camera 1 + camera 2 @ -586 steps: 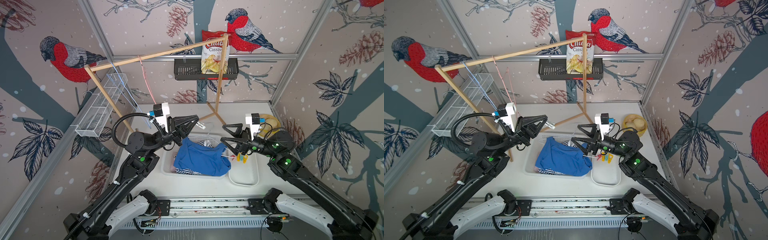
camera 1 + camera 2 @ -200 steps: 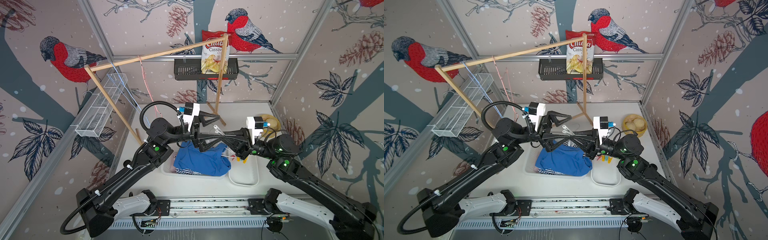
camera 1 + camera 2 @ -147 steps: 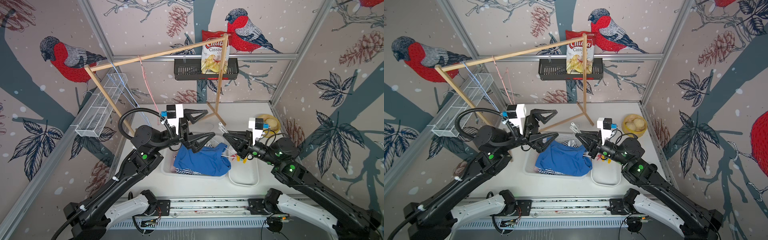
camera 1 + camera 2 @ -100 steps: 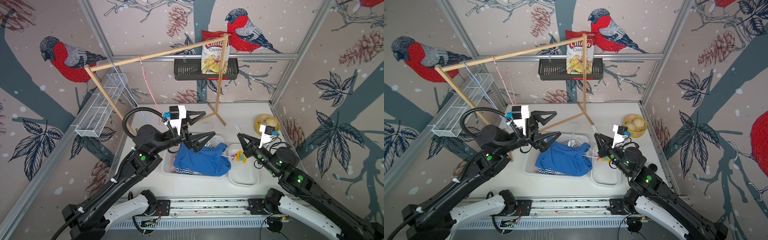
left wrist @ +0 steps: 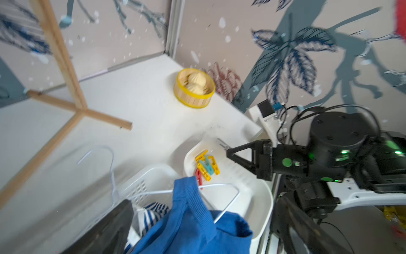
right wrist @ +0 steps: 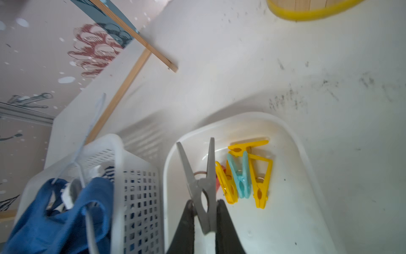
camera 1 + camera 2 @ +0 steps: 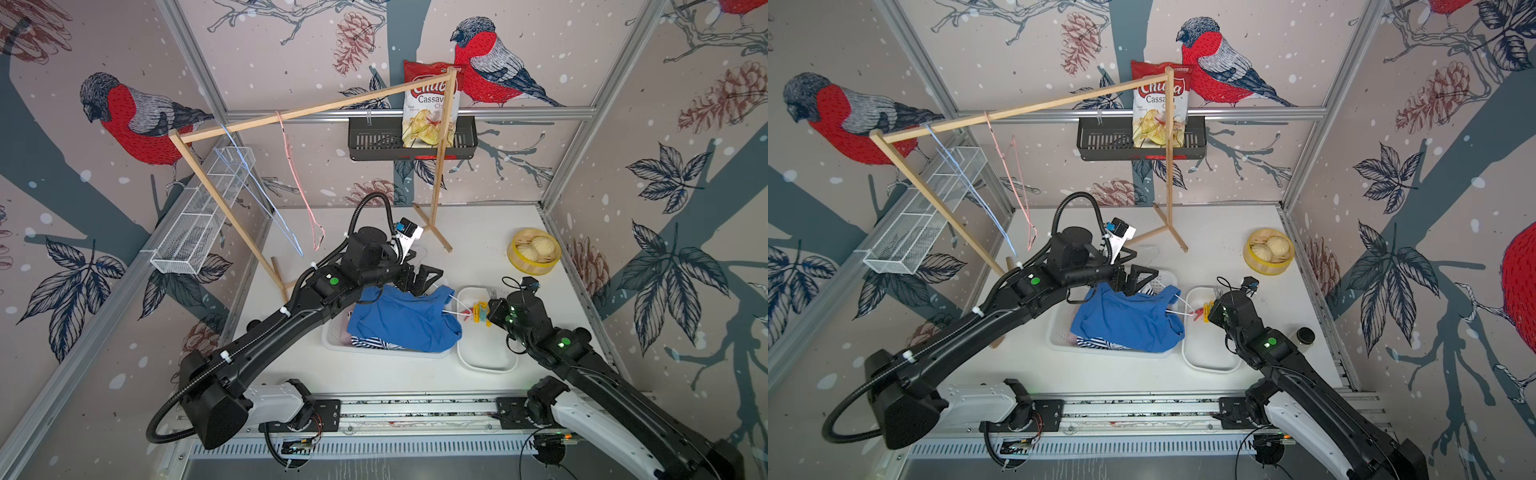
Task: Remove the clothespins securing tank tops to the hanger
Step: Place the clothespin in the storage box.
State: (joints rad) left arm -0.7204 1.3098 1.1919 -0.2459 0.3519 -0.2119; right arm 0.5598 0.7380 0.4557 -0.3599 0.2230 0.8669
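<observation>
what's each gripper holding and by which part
Right gripper pinches a grey clothespin by its closed end, splayed prongs pointing away. Left gripper is open, holding nothing.

Blue tank top lying heaped over a white basket, left gripper hovering open above its far edge, coloured clothespins lying in a white tray alongside.

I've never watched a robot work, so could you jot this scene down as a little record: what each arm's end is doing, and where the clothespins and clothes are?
Right end effector: shut on a grey clothespin, over the white tray
Left end effector: open, at the basket, close to the blue top
Tray: yellow clothespins, a teal one, a red one, lying loose
Basket: blue top over a striped top
Hanger: white wire, under the blue top's strap
</observation>
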